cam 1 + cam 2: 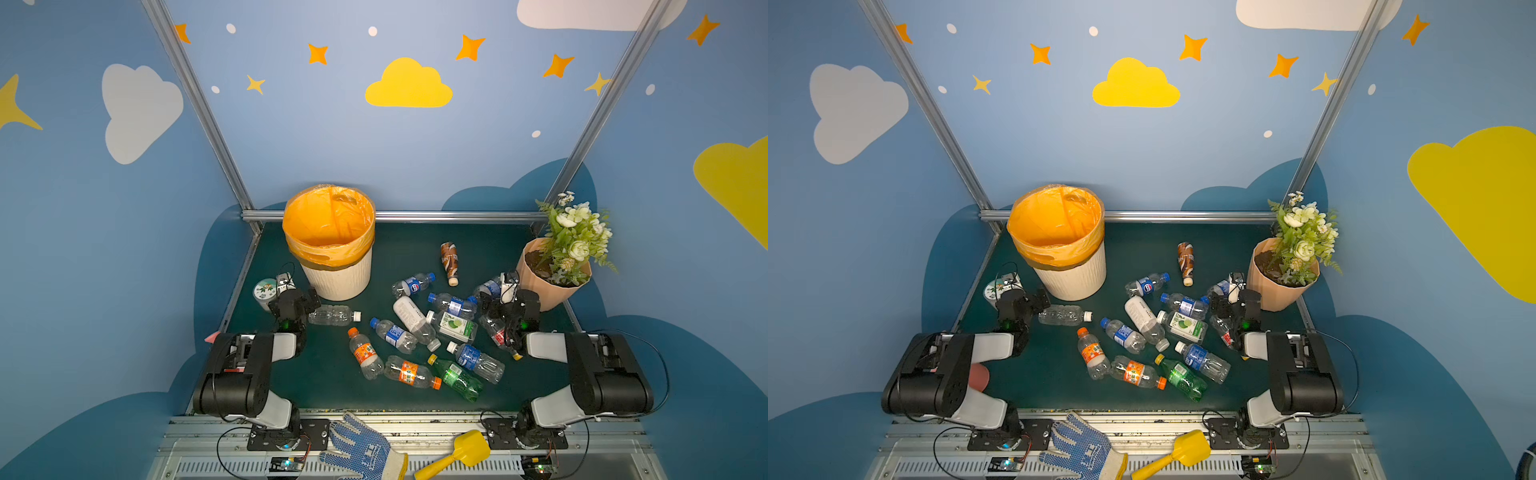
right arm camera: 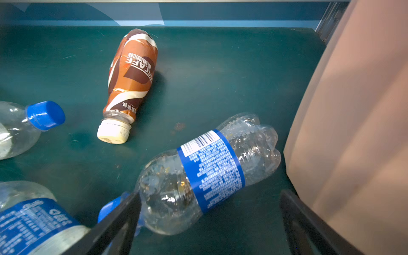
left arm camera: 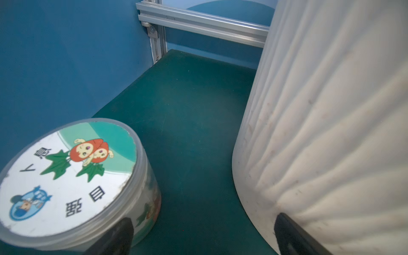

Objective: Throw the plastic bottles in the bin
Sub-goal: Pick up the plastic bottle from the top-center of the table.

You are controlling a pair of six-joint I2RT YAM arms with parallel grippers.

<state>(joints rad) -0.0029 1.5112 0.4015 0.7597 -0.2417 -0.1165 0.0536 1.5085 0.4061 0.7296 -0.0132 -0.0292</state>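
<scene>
1. Bottles (image 1: 415, 322): about a dozen, all lying on the table (image 1: 332, 386), scattered from centre to 3 o'clock. A clear bottle (image 1: 334, 315) is noted at 6 o'clock of the bin, close by.
2. Bin (image 1: 336, 278): placed at 11 o'clock. No bottle is seen inside the orange liner.
3. Right gripper (image 2: 209, 212): jaws spread, nothing clamped. A blue-label bottle (image 2: 212, 172) lies partly between them, near the pot (image 2: 353, 132).
4. Left gripper (image 3: 203, 229): jaws spread, empty, set between jar (image 3: 66, 183) and bin.
5. Progress judged nil: nothing binned, every bottle left to be thrown in.
</scene>
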